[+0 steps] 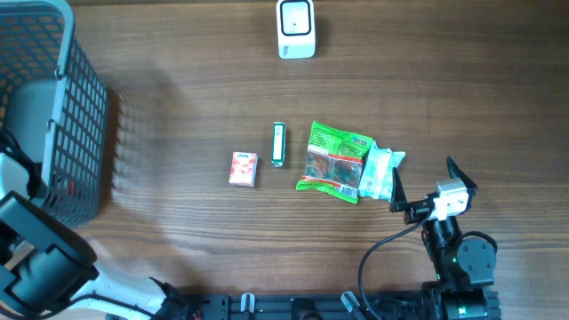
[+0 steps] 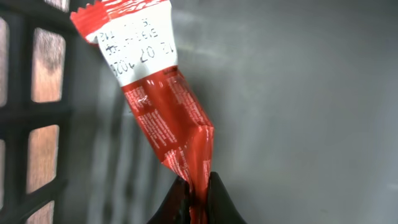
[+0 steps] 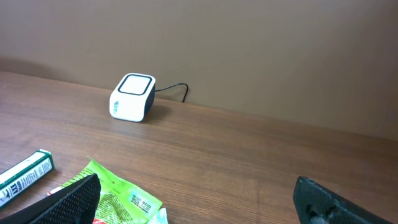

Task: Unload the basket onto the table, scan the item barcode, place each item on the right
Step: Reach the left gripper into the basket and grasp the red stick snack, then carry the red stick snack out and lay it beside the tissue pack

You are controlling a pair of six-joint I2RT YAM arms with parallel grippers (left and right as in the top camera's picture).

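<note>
In the left wrist view my left gripper (image 2: 198,186) is shut on the lower end of a red packet (image 2: 168,112) with a white top printed with a date. The packet stands up from the jaws inside the grey basket (image 2: 37,124), against its mesh wall. From overhead only a bit of the red packet (image 1: 60,185) shows through the basket (image 1: 80,107), under my left arm. The white barcode scanner (image 1: 295,28) sits at the far middle of the table, also in the right wrist view (image 3: 132,97). My right gripper (image 1: 420,169) hangs open and holds nothing, just right of the items (image 3: 199,199).
On the table lie a green snack bag (image 1: 336,160) with a barcode label (image 3: 140,202), a pale packet (image 1: 380,171), a slim green-and-white box (image 1: 278,145) and a small pink box (image 1: 243,168). The basket takes up the left edge.
</note>
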